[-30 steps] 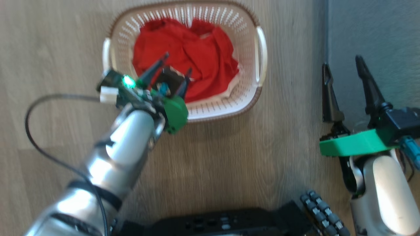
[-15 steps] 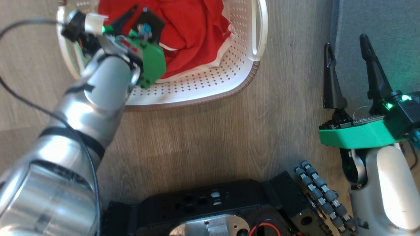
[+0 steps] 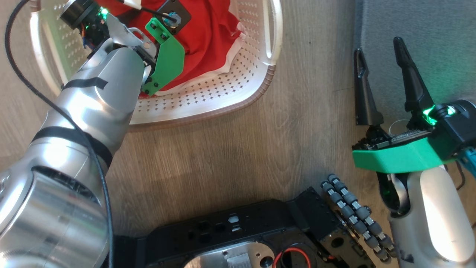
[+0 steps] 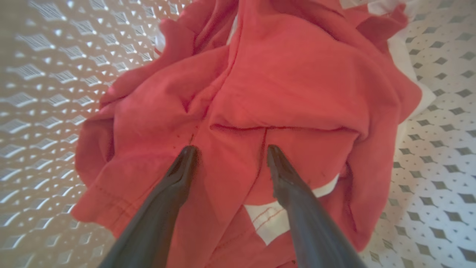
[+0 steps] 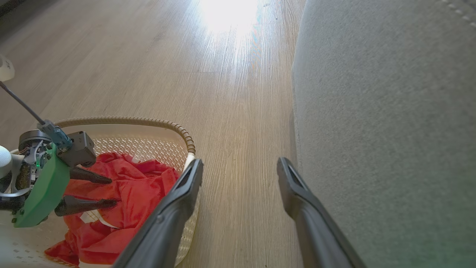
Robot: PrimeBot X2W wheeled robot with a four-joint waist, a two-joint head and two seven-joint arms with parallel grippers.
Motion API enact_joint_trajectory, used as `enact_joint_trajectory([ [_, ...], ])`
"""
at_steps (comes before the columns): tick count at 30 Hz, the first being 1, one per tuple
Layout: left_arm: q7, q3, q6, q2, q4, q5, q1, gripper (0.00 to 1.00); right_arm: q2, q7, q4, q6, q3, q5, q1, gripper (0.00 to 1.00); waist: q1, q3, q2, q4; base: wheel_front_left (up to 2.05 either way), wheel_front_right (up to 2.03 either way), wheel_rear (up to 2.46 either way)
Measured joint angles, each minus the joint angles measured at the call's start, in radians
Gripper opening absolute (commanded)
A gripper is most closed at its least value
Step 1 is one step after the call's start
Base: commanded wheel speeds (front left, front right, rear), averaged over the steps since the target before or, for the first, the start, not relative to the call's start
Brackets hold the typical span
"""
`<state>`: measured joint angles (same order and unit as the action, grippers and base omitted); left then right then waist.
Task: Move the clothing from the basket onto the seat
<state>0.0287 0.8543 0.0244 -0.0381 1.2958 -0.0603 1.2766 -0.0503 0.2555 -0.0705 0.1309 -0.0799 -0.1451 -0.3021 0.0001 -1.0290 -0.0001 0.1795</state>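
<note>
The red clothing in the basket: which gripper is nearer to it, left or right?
Left. The left gripper is inside the basket, open, right at the clothing. The right gripper hangs open outside the basket, over the seat's edge.

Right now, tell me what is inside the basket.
Crumpled red clothing with white parts lies in the basket, with the open left gripper poised over it. Whatever lies beneath the fabric is covered and cannot be seen.
</note>
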Motion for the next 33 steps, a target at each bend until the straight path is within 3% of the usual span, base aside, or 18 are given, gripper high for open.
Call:
enact_joint_trajectory([
  [8,0.119,0.038,0.009,-0.003,0.003,0.013,0.001,1.0,0.0,0.0,-0.02,0.0,-0.012,0.006,0.009,1.0,0.0,-0.002,0.0,0.025,0.0,0.0,0.0],
  [17,0.183,0.049,-0.002,-0.022,0.003,0.007,-0.014,1.0,0.0,0.0,-0.038,0.0,-0.009,0.006,0.049,1.0,0.0,-0.008,0.0001,0.031,0.0,0.0,0.0],
  [18,0.183,0.049,-0.009,-0.022,0.003,0.004,-0.014,0.34,0.0,0.0,-0.039,0.0,-0.008,0.006,0.048,1.0,0.0,-0.009,0.0001,0.031,0.0,0.0,0.0],
  [19,0.183,0.049,-0.01,-0.022,0.003,0.0,-0.014,0.0,0.0,0.0,-0.042,0.0,-0.007,0.006,0.048,1.0,0.0,-0.009,0.0001,0.031,0.0,0.0,0.0],
  [26,0.177,0.045,-0.024,-0.025,0.003,-0.023,-0.015,0.0,0.0,0.0,-0.043,0.0,-0.006,0.012,0.046,1.0,0.0,-0.007,0.0001,0.032,0.0,0.0,0.0],
  [33,0.1,0.028,-0.05,-0.03,0.006,-0.054,-0.027,0.0,0.0,0.0,-0.038,0.0,-0.009,0.012,0.012,1.0,0.0,0.015,0.0001,0.037,0.0,0.0,0.0],
])
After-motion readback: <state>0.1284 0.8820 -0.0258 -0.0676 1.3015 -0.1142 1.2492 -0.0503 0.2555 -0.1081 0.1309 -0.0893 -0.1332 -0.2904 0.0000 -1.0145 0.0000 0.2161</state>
